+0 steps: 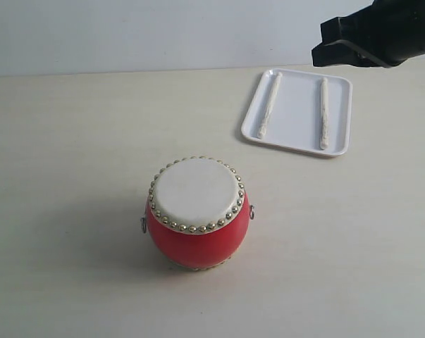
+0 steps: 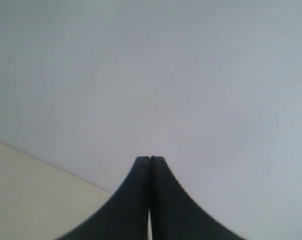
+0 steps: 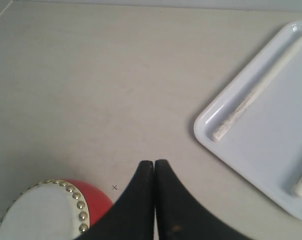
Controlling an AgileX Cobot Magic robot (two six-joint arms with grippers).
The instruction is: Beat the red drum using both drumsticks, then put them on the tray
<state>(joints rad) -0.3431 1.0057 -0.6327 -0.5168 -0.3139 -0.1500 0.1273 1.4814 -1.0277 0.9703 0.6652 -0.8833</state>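
Observation:
The red drum (image 1: 196, 213) stands upright in the middle of the table, cream head up; it also shows in the right wrist view as the drum (image 3: 55, 212). Both drumsticks lie side by side on the white tray (image 1: 297, 105) at the back right: one drumstick (image 1: 270, 105) on its left side, the other drumstick (image 1: 324, 113) on its right. My right gripper (image 3: 155, 162) is shut and empty, raised above the table between drum and tray (image 3: 271, 155); its arm (image 1: 378, 32) hangs above the tray. My left gripper (image 2: 149, 158) is shut, empty, facing the wall.
The pale table (image 1: 71, 176) stretches round the drum. A grey wall (image 1: 127, 32) rises behind the far edge. A small x mark (image 3: 114, 187) is on the tabletop near the drum.

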